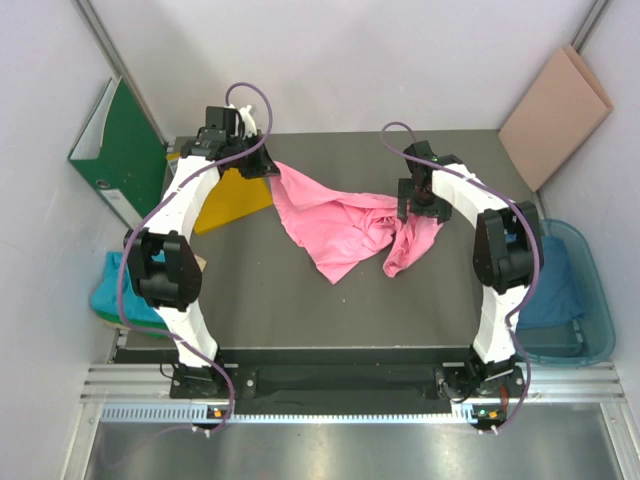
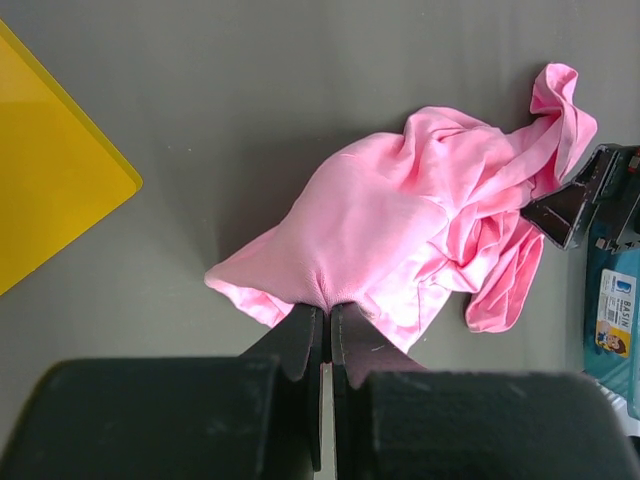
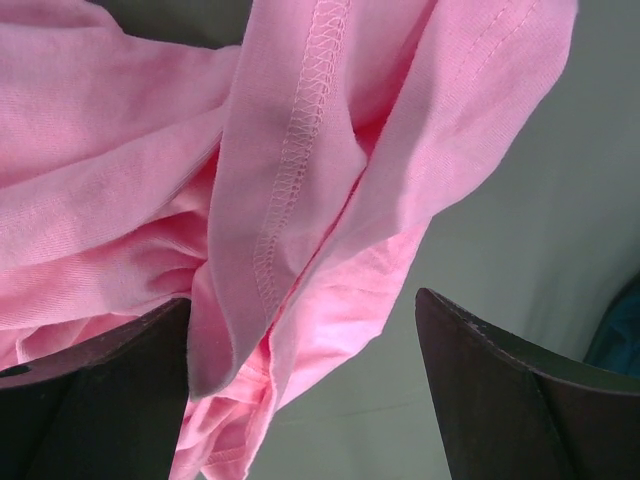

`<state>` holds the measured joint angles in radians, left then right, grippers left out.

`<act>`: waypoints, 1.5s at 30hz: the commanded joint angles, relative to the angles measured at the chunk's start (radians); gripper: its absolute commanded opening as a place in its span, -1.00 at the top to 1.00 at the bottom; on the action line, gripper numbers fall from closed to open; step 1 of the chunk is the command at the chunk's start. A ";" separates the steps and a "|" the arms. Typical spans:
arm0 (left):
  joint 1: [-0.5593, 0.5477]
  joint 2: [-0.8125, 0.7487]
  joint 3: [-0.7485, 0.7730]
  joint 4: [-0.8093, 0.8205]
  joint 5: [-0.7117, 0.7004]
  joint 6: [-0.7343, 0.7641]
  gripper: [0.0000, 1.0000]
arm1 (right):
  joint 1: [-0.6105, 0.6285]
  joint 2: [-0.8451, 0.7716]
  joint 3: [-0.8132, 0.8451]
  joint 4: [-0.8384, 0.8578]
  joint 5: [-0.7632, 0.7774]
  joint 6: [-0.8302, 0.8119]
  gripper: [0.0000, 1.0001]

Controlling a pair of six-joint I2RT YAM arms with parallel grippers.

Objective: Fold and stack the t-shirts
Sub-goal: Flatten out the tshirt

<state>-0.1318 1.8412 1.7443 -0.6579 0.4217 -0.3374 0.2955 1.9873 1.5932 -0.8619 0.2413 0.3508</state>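
Top external view, left to right: a green binder (image 1: 125, 150) leans against the wall. Below it a teal shirt (image 1: 115, 290) lies at the left edge of the worktop (image 1: 300, 310) (folded or not, I cannot tell; the arm hides part of it). A yellow sheet (image 1: 235, 198) lies flat near the far left corner.

Just beside it, the left pincer (image 2: 327, 310) is pressed together on an edge of the pink shirt (image 1: 340, 225), pinching a small tuck of cloth at its tips. From there the pink shirt runs across the middle of the worktop, crumpled and twisted, with its right end raised toward the other arm.

The right pincer (image 3: 300, 400) stands spread wide. A hemmed fold of the pink shirt hangs between its jaws but is not clamped. Further right, a dark blue shirt (image 1: 555, 290) sits bunched in a clear tub (image 1: 600, 320) beside the worktop.

By my reading the task is partway through. The pink shirt has neither been spread flat nor folded, and I cannot tell whether the teal one at the left edge of the worktop has been folded. What is left seems to be this: get a second hold, pull the pink shirt out flat, fold it, then deal with the dark blue one.
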 commanded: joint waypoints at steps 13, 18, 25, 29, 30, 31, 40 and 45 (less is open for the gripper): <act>-0.006 -0.005 -0.003 0.015 0.009 0.029 1.00 | -0.032 -0.062 0.082 0.040 -0.056 -0.027 -0.71; -0.008 -0.002 -0.002 0.012 0.008 0.034 1.00 | -0.035 -0.012 0.071 0.018 -0.050 -0.015 -0.71; -0.008 0.001 0.000 0.009 0.006 0.037 1.00 | -0.038 0.008 0.054 0.040 -0.034 -0.004 0.04; -0.008 -0.002 0.003 0.007 -0.006 0.037 1.00 | -0.042 0.012 0.060 0.040 -0.043 -0.012 0.62; -0.006 -0.007 0.006 0.001 -0.015 0.038 1.00 | -0.042 0.007 0.059 0.041 -0.045 -0.015 0.89; -0.006 -0.011 0.007 0.000 -0.041 0.038 1.00 | -0.042 -0.014 0.057 0.043 -0.046 -0.015 0.99; 0.035 -0.102 0.029 0.007 -0.248 0.017 1.00 | -0.074 -0.247 -0.001 0.008 0.085 -0.104 1.00; 0.090 -0.145 0.032 0.023 -0.317 -0.022 1.00 | -0.162 -0.329 -0.076 -0.002 0.157 -0.159 1.00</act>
<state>-0.0914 1.7985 1.7443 -0.6701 0.2024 -0.3264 0.2111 1.7584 1.5574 -0.8593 0.3012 0.2504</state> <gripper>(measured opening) 0.026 0.012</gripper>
